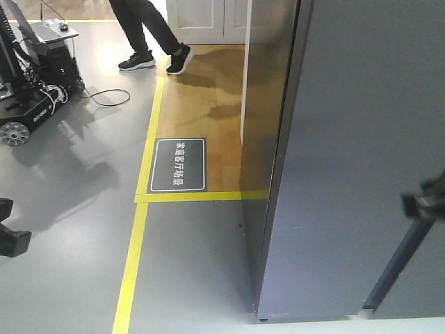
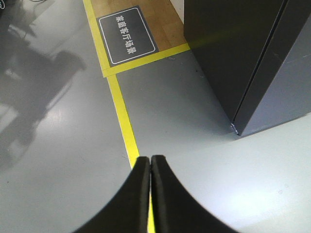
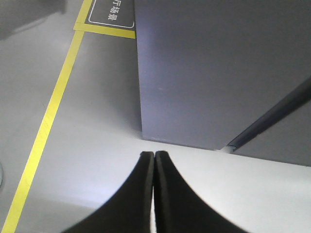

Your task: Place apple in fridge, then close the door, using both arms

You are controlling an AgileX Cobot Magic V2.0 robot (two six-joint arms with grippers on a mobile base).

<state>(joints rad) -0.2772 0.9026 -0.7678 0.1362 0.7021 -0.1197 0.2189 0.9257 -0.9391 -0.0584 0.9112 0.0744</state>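
Observation:
The fridge (image 1: 268, 104) stands tall and dark grey on the right, and its door (image 1: 354, 153) lies flat against it with no white inside showing. The apple is out of view. In the left wrist view my left gripper (image 2: 150, 158) is shut with nothing between its fingers, hanging over the grey floor short of the fridge's lower corner (image 2: 235, 127). My right gripper (image 3: 154, 154) is also shut and empty, facing the door's (image 3: 209, 68) bottom edge. A dark slanted seam (image 3: 272, 116) crosses the door face on the right. Dark parts of my arms show at the left edge (image 1: 10, 240) and the right edge (image 1: 424, 202).
A yellow tape line (image 1: 132, 257) runs along the grey floor beside a dark floor sign (image 1: 179, 165) on wooden flooring. Another wheeled robot cart (image 1: 35, 76) with a laptop stands at the back left, a loose cable (image 1: 108, 96) beside it. A person's legs (image 1: 156, 42) are at the back.

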